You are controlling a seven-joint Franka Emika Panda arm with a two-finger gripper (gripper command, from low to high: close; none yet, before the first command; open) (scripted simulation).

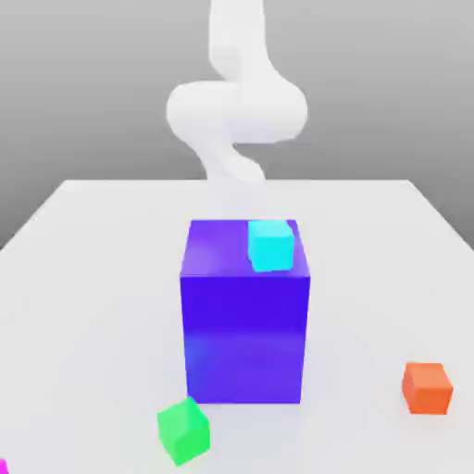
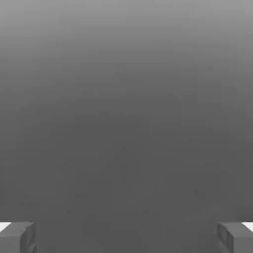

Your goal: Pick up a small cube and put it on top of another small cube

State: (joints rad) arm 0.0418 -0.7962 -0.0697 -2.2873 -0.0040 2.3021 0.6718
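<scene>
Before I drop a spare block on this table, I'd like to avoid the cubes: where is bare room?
Bare tabletop spreads on the exterior view's left of the big blue-purple cube, and on its right, behind the orange cube. It's crowded at the near edge, where the green cube sits close to the big cube. The cyan cube takes one top corner.

A flat white table [image 1: 93, 241] occupies the lower part of the exterior view, its far edge straight and its side edges spreading toward the camera. Behind it stands a plain grey backdrop [image 1: 83, 83], lighter toward the top, without seams, windows or furniture. Lighting is soft and even; shadows on the tabletop are faint.
</scene>
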